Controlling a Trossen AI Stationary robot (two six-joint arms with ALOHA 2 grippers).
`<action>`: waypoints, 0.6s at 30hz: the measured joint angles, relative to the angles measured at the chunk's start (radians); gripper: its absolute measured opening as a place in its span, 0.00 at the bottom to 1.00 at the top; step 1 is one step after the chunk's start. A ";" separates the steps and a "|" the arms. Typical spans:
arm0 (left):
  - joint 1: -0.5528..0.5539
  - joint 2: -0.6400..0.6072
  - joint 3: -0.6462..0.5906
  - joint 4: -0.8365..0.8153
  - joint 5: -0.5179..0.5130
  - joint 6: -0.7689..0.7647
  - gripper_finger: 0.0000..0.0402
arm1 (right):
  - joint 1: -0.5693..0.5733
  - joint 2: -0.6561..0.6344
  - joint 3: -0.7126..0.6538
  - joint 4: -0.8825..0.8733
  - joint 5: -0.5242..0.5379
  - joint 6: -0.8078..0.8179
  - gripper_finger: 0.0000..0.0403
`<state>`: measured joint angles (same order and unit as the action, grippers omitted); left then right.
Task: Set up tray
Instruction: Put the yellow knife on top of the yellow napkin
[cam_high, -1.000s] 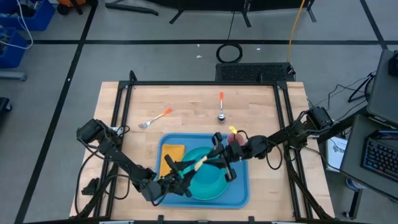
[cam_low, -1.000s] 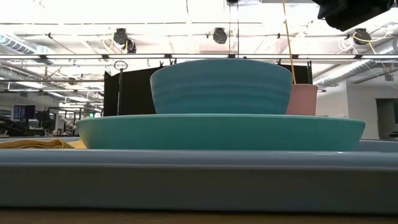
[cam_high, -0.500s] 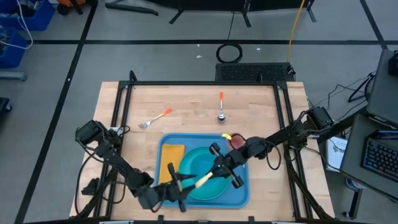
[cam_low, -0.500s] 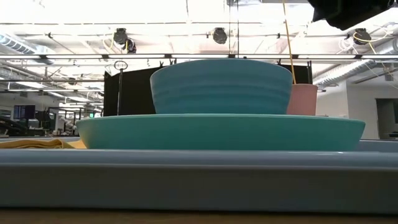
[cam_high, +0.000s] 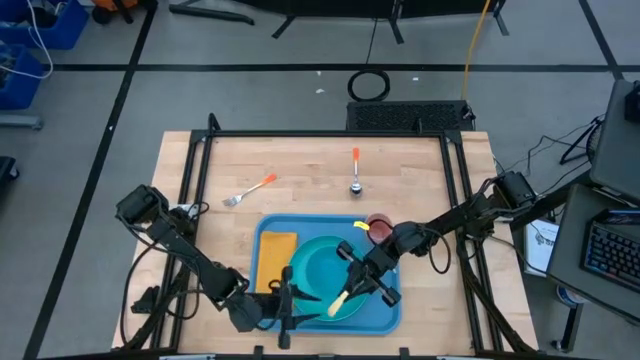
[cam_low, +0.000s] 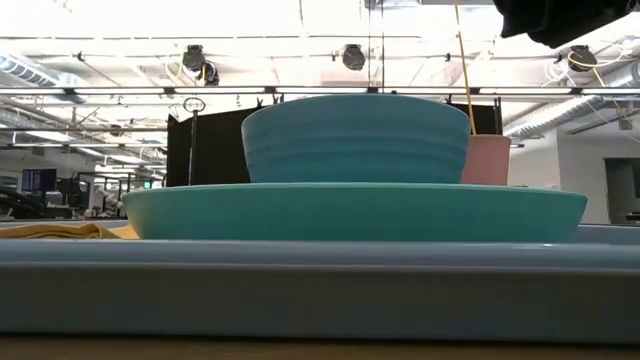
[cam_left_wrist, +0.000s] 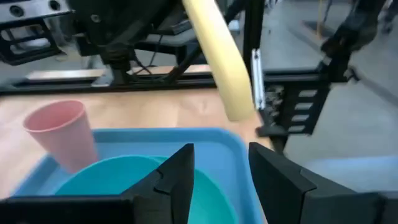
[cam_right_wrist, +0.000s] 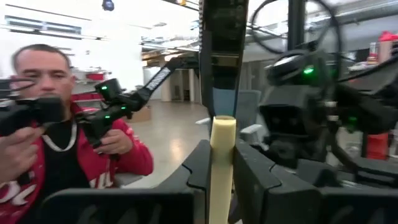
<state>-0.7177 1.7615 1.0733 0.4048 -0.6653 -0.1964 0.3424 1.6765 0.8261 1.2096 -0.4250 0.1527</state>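
Observation:
The blue tray (cam_high: 385, 315) lies near the table's near edge. On it are a yellow napkin (cam_high: 276, 252), a teal plate (cam_high: 312, 265) with a teal bowl (cam_low: 355, 138) standing on it, and a pink cup (cam_high: 380, 227). My right gripper (cam_high: 352, 283) hangs over the plate, shut on a utensil with a pale yellow handle (cam_high: 338, 300); the utensil's head is hidden. My left gripper (cam_high: 298, 310) stands open at the tray's near rim, left of the handle, with nothing between its fingers (cam_left_wrist: 177, 180). My right gripper pinches the pale yellow handle (cam_right_wrist: 222, 167) between its two fingers, which lie along it. The handle's free end (cam_left_wrist: 236, 109) sticks out past the fingertips. The handle slants toward the table's near edge, lifted clear above the plate and bowl.
A fork with an orange handle (cam_high: 250, 190) and a spoon with an orange handle (cam_high: 355, 170) lie on bare wood beyond the tray. A black frame (cam_high: 330, 134) rings the table. A person in red (cam_right_wrist: 56, 143) stands off the table's near edge.
My right gripper has swung the yellow handle, whose free end pointed toward the table's left and now points toward the near edge, and has shifted slightly nearer. My left gripper has drawn back toward the near edge and rolled, staying open.

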 joint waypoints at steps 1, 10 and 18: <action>0.008 -0.001 0.000 0.001 0.017 -0.026 0.39 | 0.000 0.000 0.000 -0.008 0.004 -0.003 0.08; 0.062 -0.001 0.000 0.016 0.138 -0.078 0.39 | 0.000 -0.001 0.000 -0.035 0.003 -0.028 0.08; 0.089 0.000 0.000 0.075 0.264 -0.101 0.39 | 0.000 -0.001 0.000 -0.049 0.004 -0.049 0.08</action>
<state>-0.6285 1.7611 1.0733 0.4802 -0.4011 -0.2972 0.3424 1.6752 0.8261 1.1607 -0.4206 0.1036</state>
